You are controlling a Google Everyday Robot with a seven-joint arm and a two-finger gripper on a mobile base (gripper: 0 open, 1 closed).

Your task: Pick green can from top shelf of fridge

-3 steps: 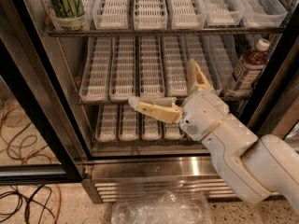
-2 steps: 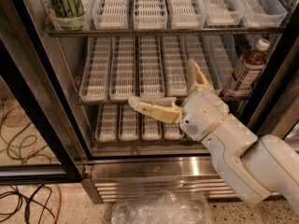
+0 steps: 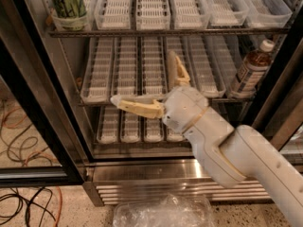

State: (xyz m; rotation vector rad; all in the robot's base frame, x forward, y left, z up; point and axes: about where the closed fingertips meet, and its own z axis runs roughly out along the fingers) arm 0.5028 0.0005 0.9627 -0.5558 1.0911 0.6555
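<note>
Fridge [image 3: 156, 174]: steel body with a grille along the base, black-framed door standing open on the left, three wire racks inside.
Top shelf [image 3: 165, 31]: uppermost rack, lined with clear slotted trays running front to back.
Can [image 3: 69, 1]: dark green with pale stalks, upright in the far-left tray of the top shelf; its lid is cut off by the upper edge of the view.
Gripper [image 3: 144, 77]: in front of the middle rack, well below and to the right of the can, touching nothing; fingers spread wide, one pointing left, the other pointing up.
Arm [image 3: 236, 157]: white, thick, coming in from the lower right.
Bottle [image 3: 251, 70]: brown with a white cap, on the right end of the middle rack.
Cables [image 3: 23, 197]: black and orange, loose on the floor at lower left.
Plastic [image 3: 163, 212]: clear crumpled sheet on the floor, near the grille.
</note>
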